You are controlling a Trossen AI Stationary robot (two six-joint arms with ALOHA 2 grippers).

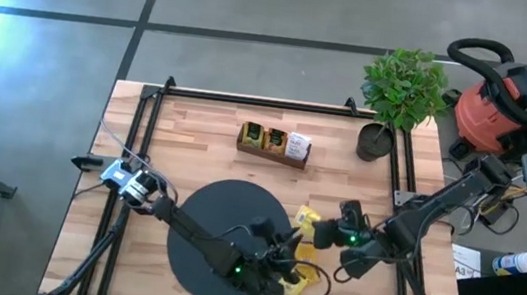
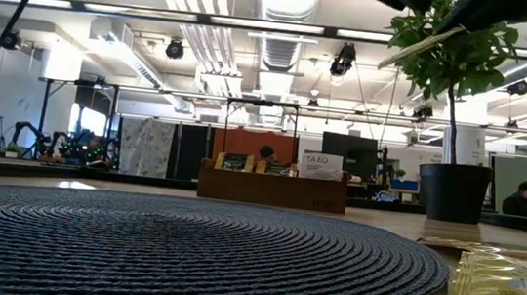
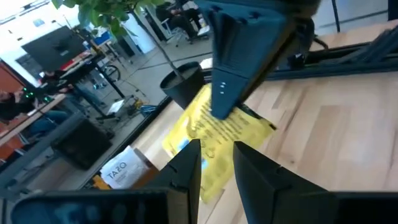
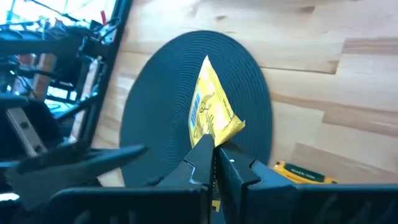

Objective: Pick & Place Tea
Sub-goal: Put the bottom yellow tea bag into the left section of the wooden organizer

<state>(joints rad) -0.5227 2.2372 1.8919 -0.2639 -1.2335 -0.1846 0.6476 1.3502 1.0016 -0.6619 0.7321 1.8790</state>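
A yellow tea sachet (image 4: 211,112) hangs in my shut right gripper (image 4: 214,155) above the table, just off the right edge of the black disc (image 1: 218,228). My left gripper (image 3: 217,174) is part open to the side of it, at about the same height and still short of it. In the high view both grippers meet at the disc's right edge, left (image 1: 280,255) and right (image 1: 318,235). More yellow sachets lie flat on the table there (image 1: 307,216) (image 1: 303,281). The wooden tray (image 1: 273,154) holds several sachets upright. My right gripper pinches the yellow sachet between its two fingers by one end (image 4: 208,140). In the left wrist view its fingers (image 3: 222,93) come at the sachet from above, pointing down. The sachet is lifted clear and hangs tilted below them, just right of the disc.
A potted plant (image 1: 401,94) stands at the table's far right, its black pot (image 1: 375,141) right of the tray. Black frame rails (image 1: 151,124) run along the table's left, far and right sides. A red vacuum (image 1: 511,102) sits off the table. At least two sachets lie beside the disc.
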